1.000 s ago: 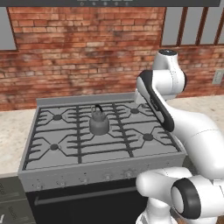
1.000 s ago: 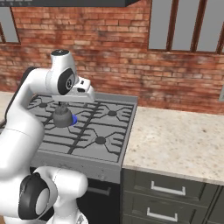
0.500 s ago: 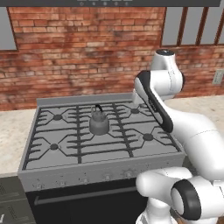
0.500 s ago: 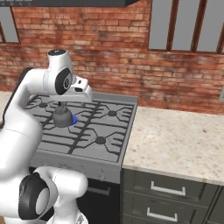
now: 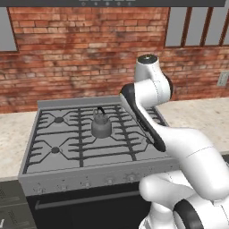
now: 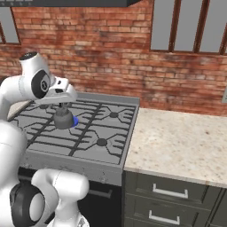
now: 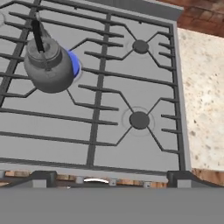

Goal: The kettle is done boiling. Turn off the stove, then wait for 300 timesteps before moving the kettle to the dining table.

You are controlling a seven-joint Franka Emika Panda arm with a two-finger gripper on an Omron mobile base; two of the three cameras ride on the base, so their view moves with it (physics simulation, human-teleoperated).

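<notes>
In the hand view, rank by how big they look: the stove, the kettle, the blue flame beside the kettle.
1. stove, spanning most of the picture.
2. kettle, standing on the grate at upper left.
3. blue flame, a small patch at the kettle's side, partly hidden, so its full extent is unsure.

- The arm's upper joint now stands a little lower and further left than a second ago.
- The white hand (image 6: 62, 94) has moved left at about the same height, without touching the kettle (image 6: 63, 119).
- The arm's dark-edged link leans more steeply over the stove (image 5: 89, 147).
</notes>
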